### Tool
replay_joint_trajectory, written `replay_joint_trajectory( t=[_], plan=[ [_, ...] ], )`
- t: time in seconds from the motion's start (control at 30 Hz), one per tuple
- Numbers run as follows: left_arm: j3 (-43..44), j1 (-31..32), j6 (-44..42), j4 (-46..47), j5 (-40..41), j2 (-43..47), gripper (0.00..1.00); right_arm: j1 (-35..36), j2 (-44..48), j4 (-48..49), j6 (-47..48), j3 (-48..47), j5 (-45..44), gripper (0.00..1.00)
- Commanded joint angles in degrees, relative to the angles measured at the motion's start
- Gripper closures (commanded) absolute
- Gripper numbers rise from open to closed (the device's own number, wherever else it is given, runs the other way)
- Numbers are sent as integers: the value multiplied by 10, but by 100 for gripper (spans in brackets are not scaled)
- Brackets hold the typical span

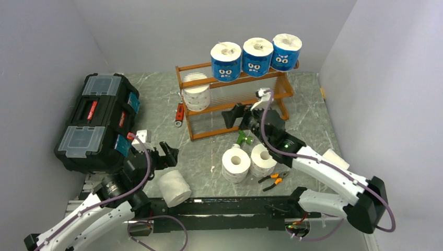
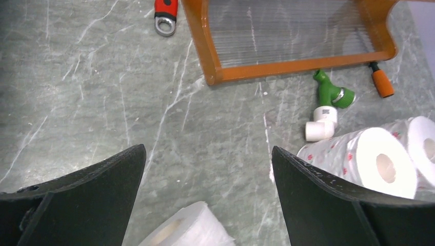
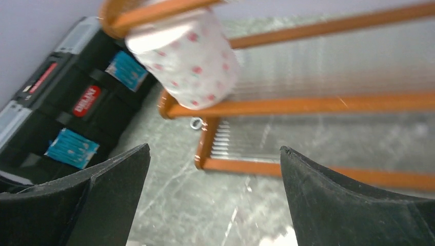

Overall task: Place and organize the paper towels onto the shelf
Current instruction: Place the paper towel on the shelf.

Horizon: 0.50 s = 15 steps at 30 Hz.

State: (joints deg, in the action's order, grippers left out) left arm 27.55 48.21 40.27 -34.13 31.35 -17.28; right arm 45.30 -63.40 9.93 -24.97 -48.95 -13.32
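your left gripper (image 2: 206,149): jaws wide, empty, just beside plain white paper roll (image 1: 174,187) lying on table (image 1: 203,152); orange-brown wooden shelf (image 1: 209,133) holds one white roll (image 1: 197,94) mid tier, three blue-wrapped rolls (image 1: 256,56) on top; your right gripper (image 3: 214,149): jaws wide, empty, before shelf

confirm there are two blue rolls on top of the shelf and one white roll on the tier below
No: the top view shows three blue rolls on top of the shelf, not two. One white roll sits on the tier below.
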Motion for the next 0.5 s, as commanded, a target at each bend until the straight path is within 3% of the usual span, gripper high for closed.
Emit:
replay_joint_trajectory(
  t=[0.0,0.13,0.3,0.47],
  plan=[
    [68,2,27,9,10,-58,1,-3,83,-163,-89,38,-112,0],
    [48,1,25,78,-21,-47,1,-29,143,-165,-96,91,-56,0],
    [16,1,22,156,-96,-41,1,-65,134,-255,-115,53,-2,0],
    [-8,1,12,229,-140,-58,1,-67,180,-222,-126,70,28,0]
  ],
)
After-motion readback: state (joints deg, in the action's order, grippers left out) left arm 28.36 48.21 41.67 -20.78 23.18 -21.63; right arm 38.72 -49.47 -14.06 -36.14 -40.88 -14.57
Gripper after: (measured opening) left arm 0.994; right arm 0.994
